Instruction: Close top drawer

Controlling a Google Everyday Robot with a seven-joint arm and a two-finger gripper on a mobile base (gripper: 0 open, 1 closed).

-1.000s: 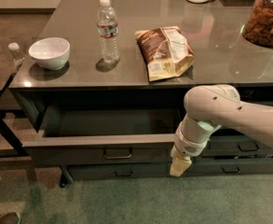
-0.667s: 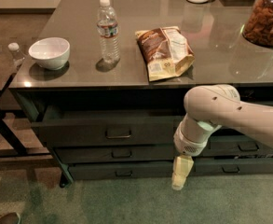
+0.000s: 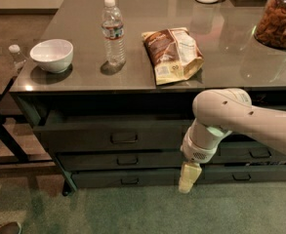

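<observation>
A dim room with a greenish carpet (image 3: 132, 211) is being shown, and a dark, glossy bench (image 3: 220, 62) is filling most of the camera view. On the bench top, a white bowl (image 3: 51, 55) is resting at the left. A clear water bottle (image 3: 113, 31) is standing upright just to its right, apart from it. A brown and yellow snack bag (image 3: 173, 53) is lying flat near the middle. A jar (image 3: 277, 19) of brown snacks is being cut off by the right edge, well apart from the bag.

Under the bench top, the top drawer (image 3: 84, 139) is being seen nearly pushed in, with its whole front showing below the shadowed gap. Its small metal bar handle (image 3: 124, 138) is sitting at the centre of the tall front. Two shallower drawers (image 3: 98, 161) are lying beneath it.

The pale robot arm (image 3: 230, 116) is reaching in from the right, in front of the drawers. The gripper (image 3: 185, 188) is being held pointing down towards the carpet, to the right of the handle and lower than the top drawer's front, apart from it. The fingers (image 3: 190, 172) are wide apart, and nothing is being held.
</observation>
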